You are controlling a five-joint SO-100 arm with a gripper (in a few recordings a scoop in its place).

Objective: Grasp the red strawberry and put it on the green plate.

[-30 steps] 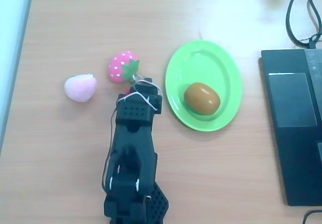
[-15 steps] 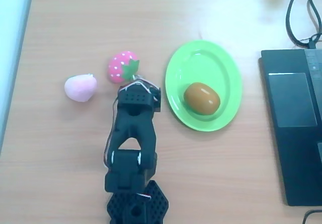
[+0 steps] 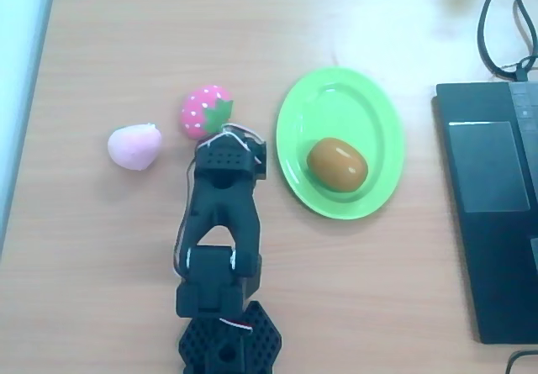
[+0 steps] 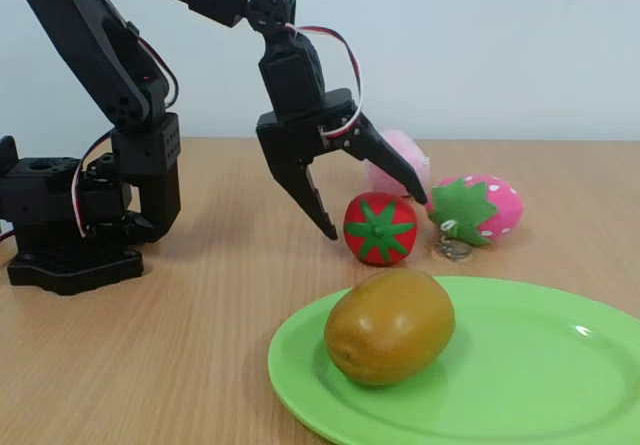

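Note:
The red strawberry (image 4: 380,229) rests on the wooden table with its green leafy top facing the fixed camera. My black gripper (image 4: 376,215) is open and straddles it, one fingertip low at its left and the other finger reaching over its upper right. From overhead the gripper (image 3: 229,154) covers the strawberry. The green plate (image 3: 349,97) lies just right of the gripper and carries a brown egg-shaped fruit (image 3: 336,164). In the fixed view the plate (image 4: 530,365) is in front of the strawberry.
A pink strawberry with white dots (image 3: 204,112) sits just beyond the gripper, and a pale pink lump (image 3: 134,146) lies to its left. A small metal ring (image 4: 453,250) lies by the pink strawberry. A dark laptop (image 3: 496,206) and cables (image 3: 504,29) fill the right side.
The gripper has come down a little and has stayed about where it was in the overhead picture, near the pink strawberry. The fruits and the plate have stayed put.

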